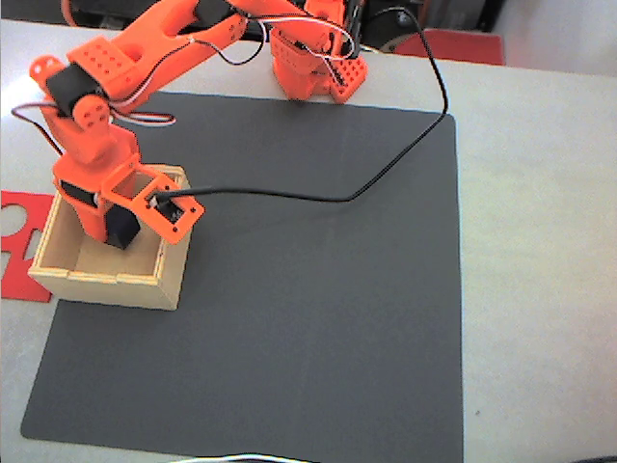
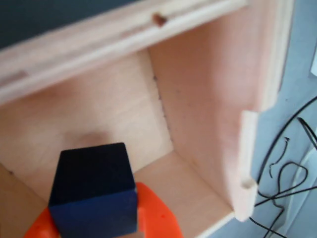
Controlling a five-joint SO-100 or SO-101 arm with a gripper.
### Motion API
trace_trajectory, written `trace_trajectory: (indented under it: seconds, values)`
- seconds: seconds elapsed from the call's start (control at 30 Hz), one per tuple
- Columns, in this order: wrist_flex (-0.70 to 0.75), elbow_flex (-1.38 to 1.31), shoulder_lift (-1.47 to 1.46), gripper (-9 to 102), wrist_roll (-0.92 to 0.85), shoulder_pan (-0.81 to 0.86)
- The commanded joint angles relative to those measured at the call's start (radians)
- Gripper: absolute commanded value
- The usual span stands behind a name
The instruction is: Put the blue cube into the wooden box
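Blue cube sits right up front in the wrist view, pinched in the orange fingers and hanging over the inside of the wooden box. Looks like the drop-off step, so next up is just opening the fingers and letting it fall onto the box floor.

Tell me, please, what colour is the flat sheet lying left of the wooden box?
Red; the flat cut-out sheet shows best in the fixed view.

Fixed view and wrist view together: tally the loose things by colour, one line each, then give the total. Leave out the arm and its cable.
Dark navy blue: 1, the blue cube
Pale wood: 1, the wooden box
Red: 1, the flat cut-out sheet
Dark grey: 1, the mat
Total: 4
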Motion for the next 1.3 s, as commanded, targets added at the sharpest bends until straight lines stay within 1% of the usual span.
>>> trace_trajectory:
  seconds: [0.0, 0.3, 0.43, 0.57, 0.93, 1.0, 1.17, 1.27]
  values:
    - [0.012, -0.048, 0.091, 14, -0.014, -0.002]
    - [0.029, -0.048, 0.101, 15, -0.025, 0.0]
    - [0.006, -0.048, 0.061, 15, -0.025, 0.0]
    - [-0.028, -0.048, 0.011, 12, -0.017, 0.0]
    - [-0.097, -0.048, -0.115, 12, -0.017, -0.002]
    - [-0.1, -0.049, -0.129, 14, -0.018, -0.003]
    - [-0.074, -0.078, -0.127, 20, -0.021, -0.003]
    - [0.012, -0.196, -0.138, 22, -0.021, -0.005]
